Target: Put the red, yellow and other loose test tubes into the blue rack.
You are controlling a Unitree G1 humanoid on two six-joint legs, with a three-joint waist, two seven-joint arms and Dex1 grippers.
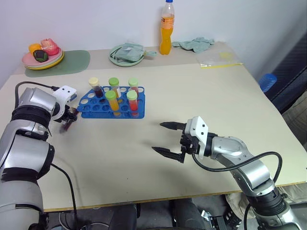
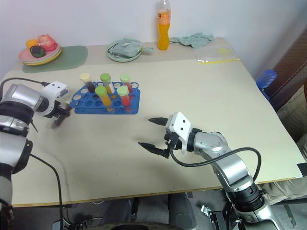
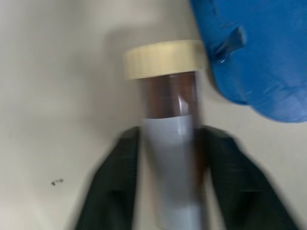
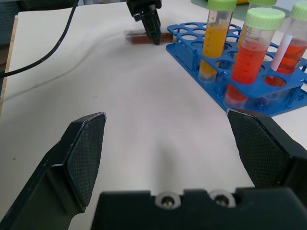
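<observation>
A dark red test tube (image 3: 170, 129) with a pale cap (image 3: 163, 58) lies level on the table just off the left end of the blue rack (image 1: 103, 109). My left gripper (image 1: 69, 120) comes down on it from above and is shut on its middle; the right wrist view shows the same grip on the tube (image 4: 144, 37). Several capped tubes with yellow, red and dark liquid stand upright in the rack (image 4: 268, 84). My right gripper (image 1: 168, 139) hovers open over the middle of the table, pointing toward the rack, nothing between its fingers.
At the table's back stand an orange drink bottle (image 1: 166, 28), a green plate with a cloth (image 1: 127, 54), a plate of fruit (image 1: 42, 55) on a green mat (image 1: 72, 61), a crumpled cloth (image 1: 194, 44) and a plastic bag (image 1: 218, 60). A blue cup (image 1: 267, 81) sits beyond the right edge.
</observation>
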